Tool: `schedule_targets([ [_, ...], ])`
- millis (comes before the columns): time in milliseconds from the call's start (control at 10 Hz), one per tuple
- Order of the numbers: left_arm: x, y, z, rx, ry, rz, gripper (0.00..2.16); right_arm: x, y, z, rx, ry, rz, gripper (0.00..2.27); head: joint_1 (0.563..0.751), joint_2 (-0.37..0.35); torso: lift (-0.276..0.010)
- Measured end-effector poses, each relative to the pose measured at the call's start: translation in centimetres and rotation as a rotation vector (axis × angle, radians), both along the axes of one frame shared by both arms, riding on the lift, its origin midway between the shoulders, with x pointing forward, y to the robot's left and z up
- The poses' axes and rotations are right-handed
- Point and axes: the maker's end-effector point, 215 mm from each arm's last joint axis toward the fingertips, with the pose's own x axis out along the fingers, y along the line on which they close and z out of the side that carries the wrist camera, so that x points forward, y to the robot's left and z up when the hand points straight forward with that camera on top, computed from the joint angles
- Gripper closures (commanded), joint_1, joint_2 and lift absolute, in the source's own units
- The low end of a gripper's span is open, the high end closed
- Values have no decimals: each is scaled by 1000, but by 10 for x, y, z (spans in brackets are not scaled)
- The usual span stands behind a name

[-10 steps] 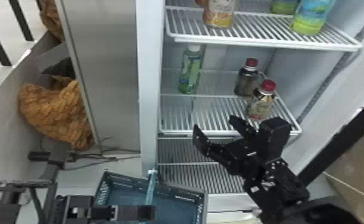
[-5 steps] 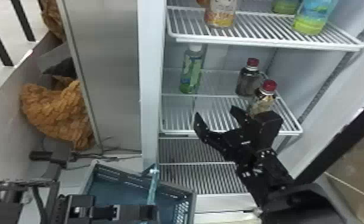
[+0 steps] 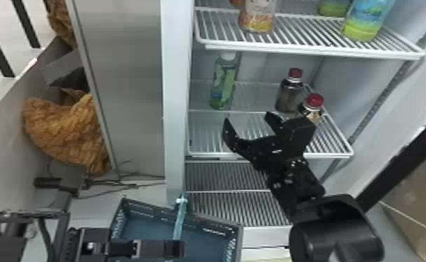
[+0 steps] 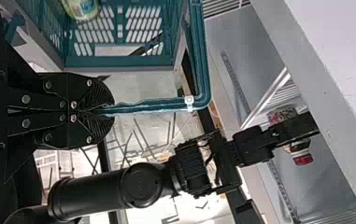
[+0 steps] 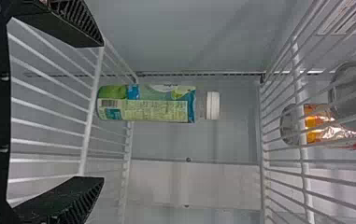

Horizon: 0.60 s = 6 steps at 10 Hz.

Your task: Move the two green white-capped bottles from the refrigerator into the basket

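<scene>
Right now, your right gripper (image 3: 247,116) stands released, fingers apart, before the green white-capped plastic bottle (image 3: 223,85) on the white wire shelf (image 3: 330,155); your left gripper (image 3: 180,248) grasps the teal handle (image 3: 179,223) of the blue plastic basket (image 3: 152,209), which apparently holds another green bottle (image 4: 82,10).

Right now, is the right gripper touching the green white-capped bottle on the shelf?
Apart: in the right wrist view, shelf wires show between the bottle and each open finger of the right gripper.

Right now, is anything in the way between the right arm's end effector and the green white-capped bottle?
Nothing visible stands between the open right end effector and the green white-capped bottle; the two red-capped bottles stand off to the right of that line.
</scene>
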Motion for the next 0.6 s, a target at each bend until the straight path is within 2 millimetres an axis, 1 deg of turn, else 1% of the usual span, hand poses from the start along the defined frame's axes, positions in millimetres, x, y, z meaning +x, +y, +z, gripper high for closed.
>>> schedule_targets([
  [100,0,0,1,0,-2,-1,1167,10,3,-1,-1,-6,3,-1,695,-137,-263],
  [300,1,0,1,3,-4,-4,1167,25,2,-3,-3,-9,-8,-1,695,-136,-263],
  [600,1,0,0,7,-4,-5,1167,48,5,-1,-15,-34,-7,-1,695,-129,-263],
])
